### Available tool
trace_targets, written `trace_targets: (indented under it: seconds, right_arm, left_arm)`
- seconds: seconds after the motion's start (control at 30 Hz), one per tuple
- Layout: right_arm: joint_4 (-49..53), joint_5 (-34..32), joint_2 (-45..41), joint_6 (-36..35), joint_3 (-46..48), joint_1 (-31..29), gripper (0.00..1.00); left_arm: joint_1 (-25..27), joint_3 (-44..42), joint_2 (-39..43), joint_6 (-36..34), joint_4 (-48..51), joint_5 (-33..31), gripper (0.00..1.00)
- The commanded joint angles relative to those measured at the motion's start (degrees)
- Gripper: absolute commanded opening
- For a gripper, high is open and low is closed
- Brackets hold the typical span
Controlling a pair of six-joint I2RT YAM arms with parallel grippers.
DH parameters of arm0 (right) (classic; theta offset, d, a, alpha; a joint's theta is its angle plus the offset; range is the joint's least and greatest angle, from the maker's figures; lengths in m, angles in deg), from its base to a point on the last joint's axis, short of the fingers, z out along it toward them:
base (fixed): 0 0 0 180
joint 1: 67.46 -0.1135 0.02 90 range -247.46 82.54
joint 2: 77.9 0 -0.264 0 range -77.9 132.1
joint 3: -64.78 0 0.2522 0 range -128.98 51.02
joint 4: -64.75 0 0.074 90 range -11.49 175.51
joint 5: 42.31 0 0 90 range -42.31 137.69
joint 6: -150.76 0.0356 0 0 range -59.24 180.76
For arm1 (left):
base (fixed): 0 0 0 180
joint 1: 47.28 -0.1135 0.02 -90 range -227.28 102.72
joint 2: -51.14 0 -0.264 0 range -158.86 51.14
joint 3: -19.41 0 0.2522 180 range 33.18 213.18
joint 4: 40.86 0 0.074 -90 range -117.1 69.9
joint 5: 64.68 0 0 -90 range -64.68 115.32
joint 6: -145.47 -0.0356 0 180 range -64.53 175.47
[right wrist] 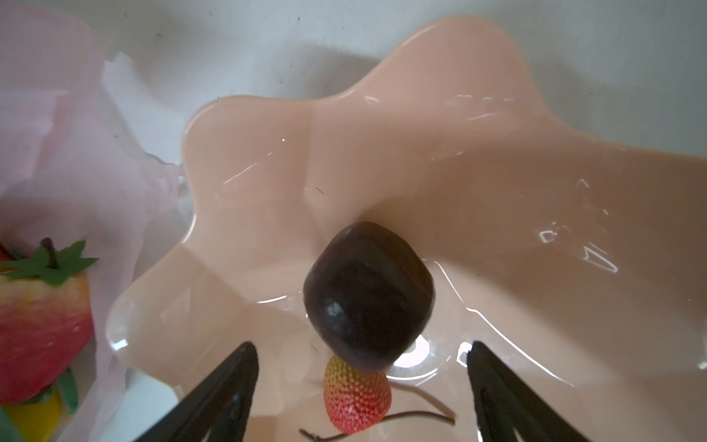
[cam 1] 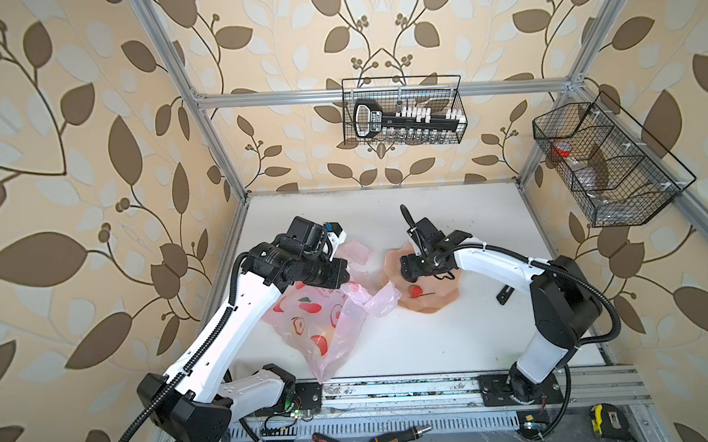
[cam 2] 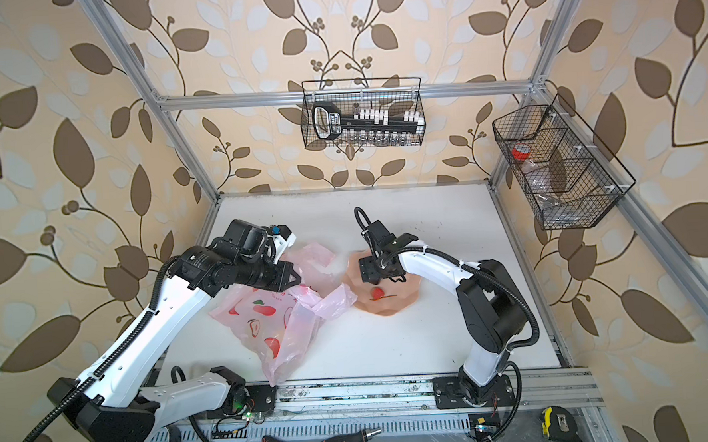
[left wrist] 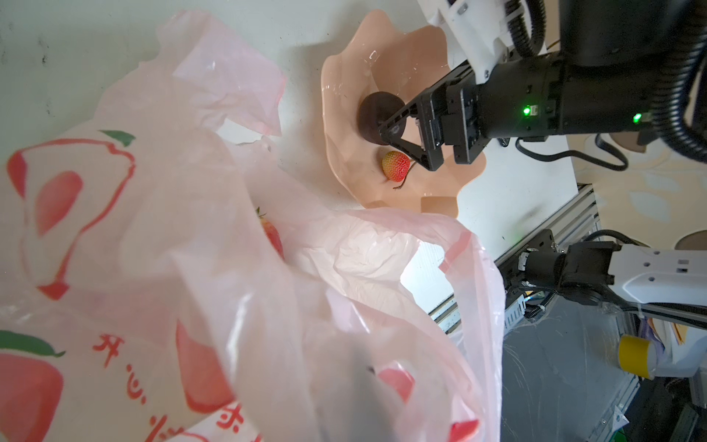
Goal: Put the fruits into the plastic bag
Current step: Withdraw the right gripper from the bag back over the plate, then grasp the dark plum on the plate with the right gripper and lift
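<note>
Okay, right claw (right wrist: 361, 346) is open, with the dark plum (right wrist: 369, 294) centred between its tips in the bowl (right wrist: 382, 153). In a top view the plastic bag (cam 1: 307, 312) lies at 9 o'clock from the bowl. Left claw (cam 1: 346, 274) looks closed on the bag.

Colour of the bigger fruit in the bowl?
Dark, near-black plum; clearest in the right wrist view.

Crinkly film, glossy moulded plastic, matt board, bare metal.
The plastic bag (left wrist: 344, 268) is seen as thin, translucent, wrinkled film with red print. The bowl (right wrist: 382, 153) is shown smooth and glossy, with highlights caught on its wall. The plum (right wrist: 367, 294) is shown dark, smooth and half-glossy. The small red fruit (right wrist: 355, 398) is finely pimpled. The table (cam 1: 433, 342) is matt white and scuffed. The frame (cam 1: 275, 98) is made of bare silvery metal.
</note>
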Motion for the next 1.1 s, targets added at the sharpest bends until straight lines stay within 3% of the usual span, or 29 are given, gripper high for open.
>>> trace_targets:
  seconds: [0.0,0.47,0.63,0.73,1.07]
  right_arm:
    - [0.3,-2.2,2.5,-2.3,-3.1,-0.4,0.83]
    - [-0.9,-2.8,7.7,-2.8,-4.4,-0.4,0.77]
    - [-0.9,-2.8,7.8,-2.8,-4.2,-0.5,0.69]
    - [-1.0,-3.1,7.2,-2.8,-4.0,-0.4,0.59]
    - [-0.6,-1.9,1.9,-0.7,-4.0,0.2,0.52]
  left_arm:
    - [-0.3,0.0,1.0,-1.1,0.4,1.2,0.0]
    - [-0.3,0.1,0.7,-1.0,0.5,1.3,0.0]
    - [-0.3,0.0,0.9,-0.9,0.5,1.2,0.0]
    - [-0.3,0.1,1.0,-0.9,0.5,1.2,0.0]
    - [-0.3,-0.1,1.4,-0.8,0.6,1.1,0.0]
